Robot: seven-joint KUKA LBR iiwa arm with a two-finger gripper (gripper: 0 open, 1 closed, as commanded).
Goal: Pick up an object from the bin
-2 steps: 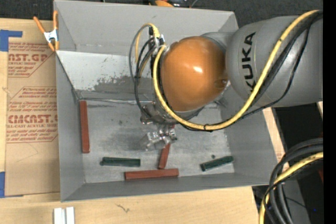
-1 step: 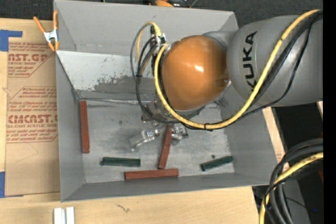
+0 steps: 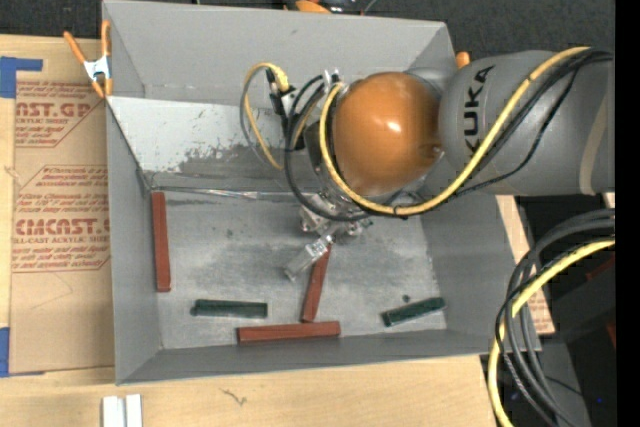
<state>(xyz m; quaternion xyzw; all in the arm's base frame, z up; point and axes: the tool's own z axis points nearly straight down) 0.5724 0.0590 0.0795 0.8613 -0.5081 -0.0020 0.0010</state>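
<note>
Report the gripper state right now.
Gripper: cannot be told whether open or closed; it sits low at the upper end of the red-brown stick on the bin floor.

Three red-brown bars (image 3: 160,240) (image 3: 288,332) (image 3: 314,295), two dark green bars (image 3: 230,309) (image 3: 412,312); five things altogether

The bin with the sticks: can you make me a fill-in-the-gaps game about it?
The bin holds ___ sticks in all.
The gripper hangs over the upper end of the tilted stick, which is not green but ___.
The stick nearest the right wall is dark ___.
Missing words: five; red; green.
</note>
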